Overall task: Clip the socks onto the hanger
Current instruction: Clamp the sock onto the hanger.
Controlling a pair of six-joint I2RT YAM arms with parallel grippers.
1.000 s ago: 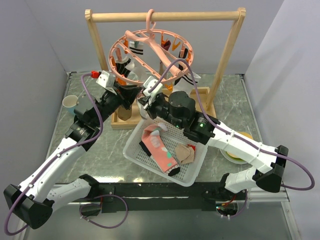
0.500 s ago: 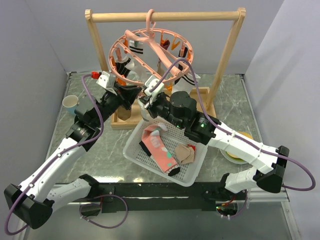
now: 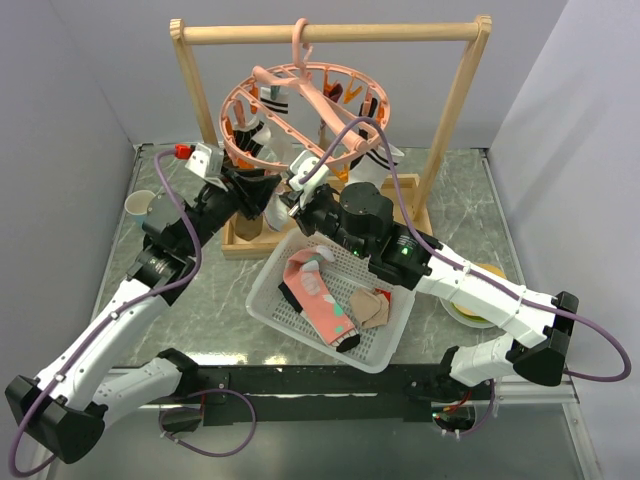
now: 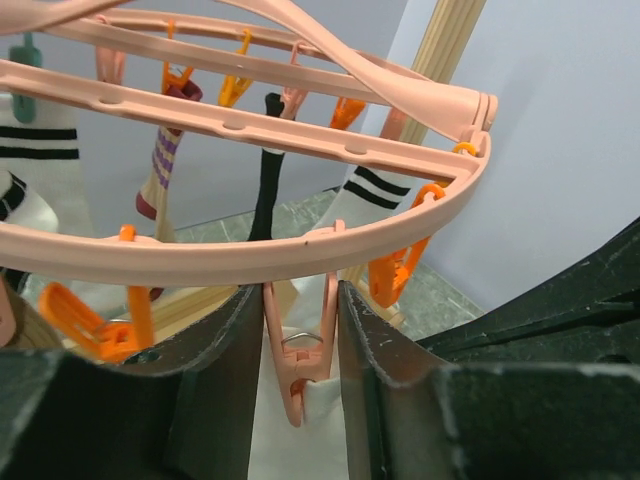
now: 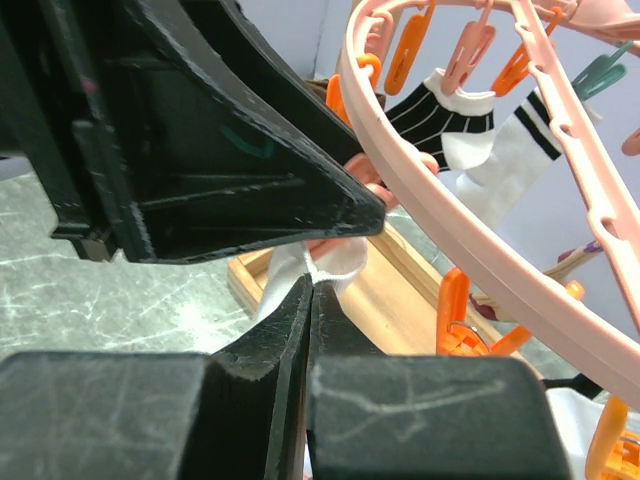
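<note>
The salmon-pink ring hanger [image 3: 262, 160] hangs from the wooden rack, and several socks are clipped to it. In the left wrist view one pink clip [image 4: 300, 360] under the ring [image 4: 250, 255] is closed on the edge of a white sock [image 4: 320, 440]. My left gripper [image 4: 300, 335] straddles that clip's handles with its jaws apart, open. My right gripper [image 5: 313, 285] is shut on the same white sock [image 5: 340, 262], pinching its edge just below the clip. From above, both grippers meet under the ring's near side, left [image 3: 265, 190] and right [image 3: 290, 197].
A white mesh basket [image 3: 270, 300] in front of the rack holds a pink sock [image 3: 325, 305] and a tan sock [image 3: 368, 305]. The wooden rack [image 3: 330, 33] spans the back. A cup [image 3: 138, 205] stands at the left, a yellow dish [image 3: 480, 305] at the right.
My left jaws have spread apart from the squeezed clip, which now grips the white sock. The left wrist has shifted slightly left and the ring has tipped a little. The right gripper holds still.
</note>
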